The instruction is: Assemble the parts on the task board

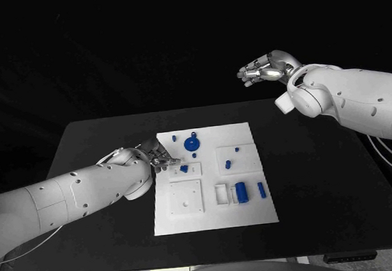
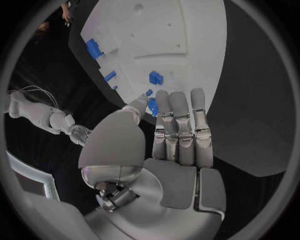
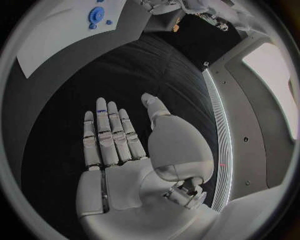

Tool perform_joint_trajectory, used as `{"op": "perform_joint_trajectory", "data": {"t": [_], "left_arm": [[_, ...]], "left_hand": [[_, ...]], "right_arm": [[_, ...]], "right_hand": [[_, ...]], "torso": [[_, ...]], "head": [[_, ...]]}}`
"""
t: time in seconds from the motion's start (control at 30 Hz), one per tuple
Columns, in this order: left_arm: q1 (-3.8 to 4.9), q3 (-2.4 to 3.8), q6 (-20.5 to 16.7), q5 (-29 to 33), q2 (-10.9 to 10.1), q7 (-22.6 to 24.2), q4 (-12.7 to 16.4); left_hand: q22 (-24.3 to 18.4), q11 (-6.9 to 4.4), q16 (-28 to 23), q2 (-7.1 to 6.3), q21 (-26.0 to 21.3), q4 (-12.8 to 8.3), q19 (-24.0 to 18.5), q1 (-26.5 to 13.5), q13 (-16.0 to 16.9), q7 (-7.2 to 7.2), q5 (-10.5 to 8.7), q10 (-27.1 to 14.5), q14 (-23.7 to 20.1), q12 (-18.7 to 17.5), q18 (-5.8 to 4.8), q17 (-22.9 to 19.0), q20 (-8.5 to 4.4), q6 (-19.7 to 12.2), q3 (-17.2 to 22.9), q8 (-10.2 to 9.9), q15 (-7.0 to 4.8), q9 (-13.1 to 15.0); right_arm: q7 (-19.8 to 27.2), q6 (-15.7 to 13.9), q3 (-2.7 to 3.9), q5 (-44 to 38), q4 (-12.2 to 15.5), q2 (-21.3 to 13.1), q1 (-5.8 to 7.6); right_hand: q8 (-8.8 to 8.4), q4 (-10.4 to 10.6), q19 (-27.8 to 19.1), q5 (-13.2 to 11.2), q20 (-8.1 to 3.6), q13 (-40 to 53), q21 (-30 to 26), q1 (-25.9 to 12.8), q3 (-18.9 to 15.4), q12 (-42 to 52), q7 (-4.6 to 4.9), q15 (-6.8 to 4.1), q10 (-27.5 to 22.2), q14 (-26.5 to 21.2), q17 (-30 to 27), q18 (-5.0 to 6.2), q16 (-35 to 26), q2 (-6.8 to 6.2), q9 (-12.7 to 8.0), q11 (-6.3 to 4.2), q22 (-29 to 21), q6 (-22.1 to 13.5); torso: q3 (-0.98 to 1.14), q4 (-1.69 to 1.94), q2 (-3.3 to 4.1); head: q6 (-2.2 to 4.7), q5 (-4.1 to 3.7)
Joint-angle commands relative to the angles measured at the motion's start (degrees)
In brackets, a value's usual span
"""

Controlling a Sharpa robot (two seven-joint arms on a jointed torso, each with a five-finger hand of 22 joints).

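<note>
The task board (image 1: pixel 215 191) lies under the left hand (image 1: pixel 156 157), whose fingers reach, holding nothing, toward a small blue part (image 1: pixel 184 168) just beyond them, apparently about to pinch it, while the right hand (image 1: pixel 266 70) hovers open, well away.

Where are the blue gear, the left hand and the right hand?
blue gear (image 1: pixel 193 143): head view, on its round middle.
left hand (image 1: pixel 155 157): head view, on the hand's middle, at the task board's left edge.
right hand (image 1: pixel 264 70): head view, on its palm.
</note>
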Motion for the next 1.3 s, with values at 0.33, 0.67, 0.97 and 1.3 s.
{"op": "perform_joint_trajectory", "data": {"t": [0.33, 0.67, 0.97, 1.3], "left_arm": [[1.12, 0.07, -0.1, 1.7, -0.6, 4.7, 0.8], [1.18, -0.01, 1.3, -5.1, 0.1, 8.8, 0.3], [1.14, -0.09, 2.5, -15.6, 1.7, 11.5, -0.7], [0.89, -0.13, 4.0, -22.7, 3.9, 12.0, -2.3]], "left_hand": [[-9.6, 2.05, -12.1, 5.64, -5.2, -13.4, -3.5, 8.5, -7.5, 1.59, 0.37, -2.1, -2.8, -15.1, -0.61, -7.7, 2.25, -1.1, -1.9, -0.1, 2.81, -0.9], [-11.7, 4.05, -15.3, 4.33, -4.8, -16.1, -6.2, 12.9, -14.2, 2.88, 0.15, -4.6, -4.2, -25.8, -0.04, -9.1, 3.67, -7.0, -6.6, -0.2, 4.18, -4.6], [-11.4, 3.64, -11.7, 3.06, -5.0, -14.9, -4.7, 12.8, -14.7, 1.91, 0.08, -2.6, -3.3, -26.1, -0.26, -6.7, 3.25, -10.4, -11.5, -0.2, 3.5, -4.7], [-18.3, 3.85, -8.7, 3.29, -5.0, -9.8, -2.8, 13.2, -10.4, 2.93, 0.04, -5.3, -3.9, -19.9, -0.78, -5.7, 3.1, -8.5, -19.3, -0.1, 3.48, -4.6]], "right_arm": [[0.1, 1.2, 0.02, -0.6, -0.1, -0.1, -0.43], [0.0, 1.3, 0.02, -1.1, -0.1, 0.0, -0.56], [0.0, 1.4, 0.01, -1.2, 0.1, 0.0, -0.69], [0.0, 1.5, 0.01, -1.3, 0.2, 0.1, -0.74]], "right_hand": [[-0.03, -0.9, 0.5, -0.3, -0.13, -0.1, -0.2, 0.6, 0.5, -0.3, -0.01, -0.07, -0.4, 0.0, 0.0, 0.6, -0.3, -0.06, 0.1, -0.07, 0.0, -0.2], [-0.01, -1.2, 0.7, -0.4, -0.18, 0.0, -0.3, 0.5, 0.7, -0.3, -0.03, -0.11, -0.3, 0.1, 0.0, 0.56, -0.3, -0.07, 0.1, -0.1, 0.0, 0.3], [-0.01, -1.2, 0.7, -0.4, -0.18, 0.0, -0.3, 0.5, 0.7, -0.3, -0.03, -0.11, -0.3, 0.1, 0.0, 0.56, -0.3, -0.07, 0.1, -0.1, 0.0, 0.3], [-0.01, -1.2, 0.7, -0.4, -0.18, 0.0, -0.3, 0.5, 0.7, -0.3, -0.03, -0.11, -0.3, 0.1, 0.0, 0.56, -0.3, -0.07, 0.1, -0.1, 0.0, 0.3]], "torso": [[-0.06, -0.04, 0.09], [-0.01, -0.07, 0.07], [-0.06, -0.11, 0.09], [-0.04, -0.17, 0.11]], "head": [[0.14, 0.17], [0.19, 0.22], [0.25, 0.26], [0.24, 0.28]]}}
